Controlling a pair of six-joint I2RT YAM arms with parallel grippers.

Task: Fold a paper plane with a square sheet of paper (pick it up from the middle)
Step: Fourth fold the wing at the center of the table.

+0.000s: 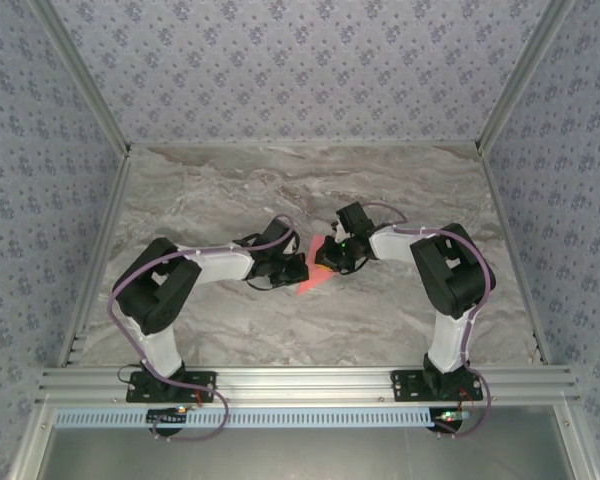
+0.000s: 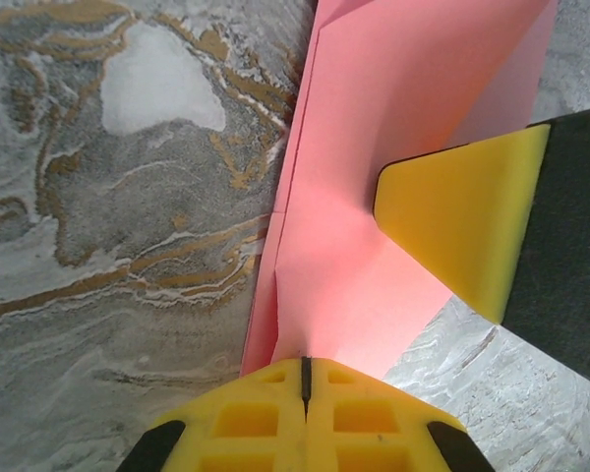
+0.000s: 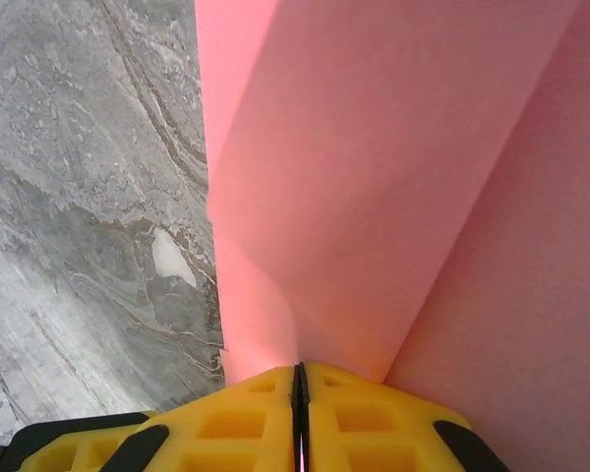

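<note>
Paper: salmon-pink sheet of thin creased paper (image 2: pixel 393 118), partly folded with layers overlapping. It sits mid-tabletop between the two hands (image 1: pixel 310 283). I cannot tell whether it rests on the grey marbled tabletop (image 2: pixel 128 295) or hangs just above it.
Left hand: (image 2: pixel 305 379) yellow pads pressed together, pinching the sheet's near edge where a crease runs in.
Right hand: (image 3: pixel 298 388) pads slightly parted at the sheet, with the fold line running straight out from the seam. One of its yellow fingers (image 2: pixel 462 231) lies against the paper's face in the left wrist view.
Handling: judged near weightless, limp away from the creases and stiffer along them. It would tear or crumple easily if the two hands pull apart, and it looks smooth enough to slip out of a light pinch.
Where to hold: judged best on the doubled layers along the centre crease, not on a single loose flap.
</note>
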